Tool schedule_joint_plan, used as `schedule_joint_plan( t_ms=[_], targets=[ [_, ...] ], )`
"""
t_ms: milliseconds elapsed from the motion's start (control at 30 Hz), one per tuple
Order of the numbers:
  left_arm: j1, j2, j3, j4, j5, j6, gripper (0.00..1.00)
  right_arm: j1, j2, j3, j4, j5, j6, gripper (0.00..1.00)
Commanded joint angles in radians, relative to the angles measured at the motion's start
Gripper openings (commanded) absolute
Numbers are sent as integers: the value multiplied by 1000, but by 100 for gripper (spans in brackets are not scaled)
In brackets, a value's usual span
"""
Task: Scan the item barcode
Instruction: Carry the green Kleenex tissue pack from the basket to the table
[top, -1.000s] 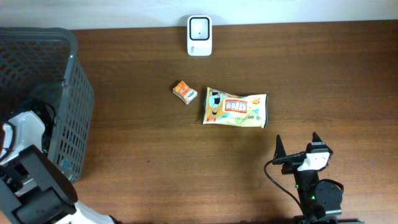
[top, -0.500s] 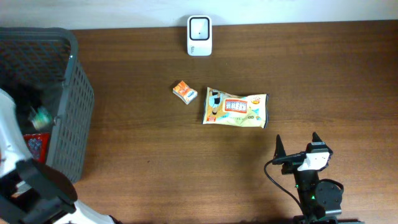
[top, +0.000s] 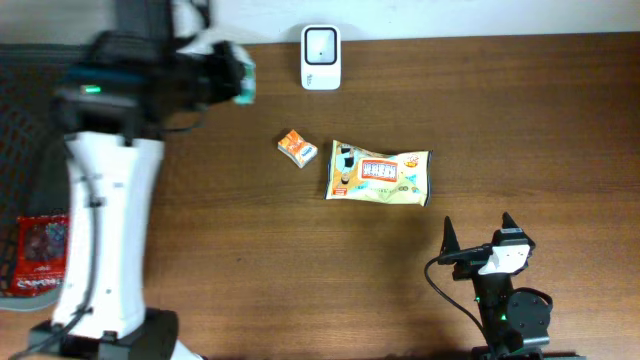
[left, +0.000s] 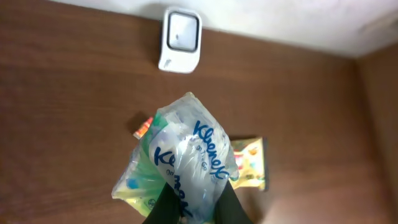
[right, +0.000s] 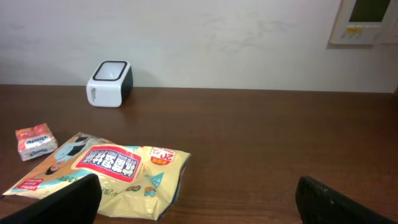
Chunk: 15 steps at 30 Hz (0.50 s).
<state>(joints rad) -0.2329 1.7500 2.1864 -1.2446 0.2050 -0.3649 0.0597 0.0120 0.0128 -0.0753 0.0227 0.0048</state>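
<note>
Kleenex pack (left: 186, 155) hangs in the air to the left of the white scanner (top: 321, 44) — the left gripper (left: 198, 196) is clamped tight on its lower end. On the scanner's near side lie a small orange packet (top: 297, 148) and a yellow snack bag (top: 379, 173) — farther from the scanner, the right gripper (top: 478, 230) gapes wide, holding nothing.

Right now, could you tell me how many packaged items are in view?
4: a tissue pack in the left end effector, a small orange packet and a yellow snack bag on the table, a red packet at far left. The arm may hide others.
</note>
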Motion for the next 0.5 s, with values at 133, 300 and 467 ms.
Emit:
schedule_joint_plan(
  t_ms=[133, 300, 467],
  targets=[
    [-258, 420, 6, 44, -370, 22, 0, 6, -6, -7, -4, 12, 11, 98],
    [-286, 657, 6, 189, -236, 22, 2, 6, -6, -7, -4, 12, 11, 99],
    [-290, 684, 25, 238, -185, 23, 64, 6, -6, -7, -4, 12, 11, 99]
  ],
)
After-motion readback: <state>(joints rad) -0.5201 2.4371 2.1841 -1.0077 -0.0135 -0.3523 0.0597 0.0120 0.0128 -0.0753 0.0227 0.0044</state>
